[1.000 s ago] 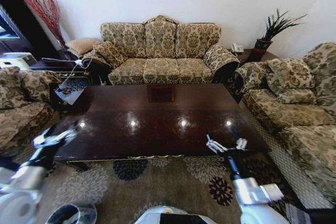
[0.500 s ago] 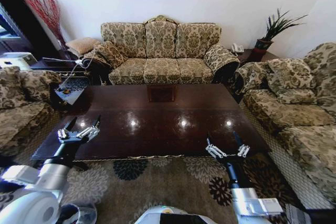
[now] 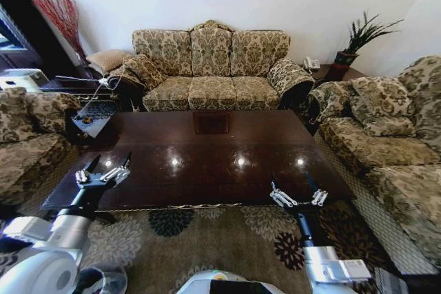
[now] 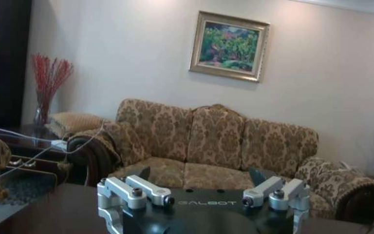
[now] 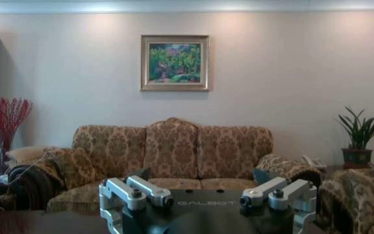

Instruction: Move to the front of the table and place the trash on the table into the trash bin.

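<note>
Head view is giving you the table stretching across the middle of the room, its dark glossy top reflecting four ceiling lights, with a square inlay near the far edge. Your left gripper is hovering over the near left corner with its fingers spread wide, gripping nothing; your right gripper is hanging over the near right edge, likewise spread and holding nothing. The trash bin is sitting on the patterned rug beside your left arm (you are seeing just its rim). Both wrist views are facing the sofa and the framed picture above it.
</note>
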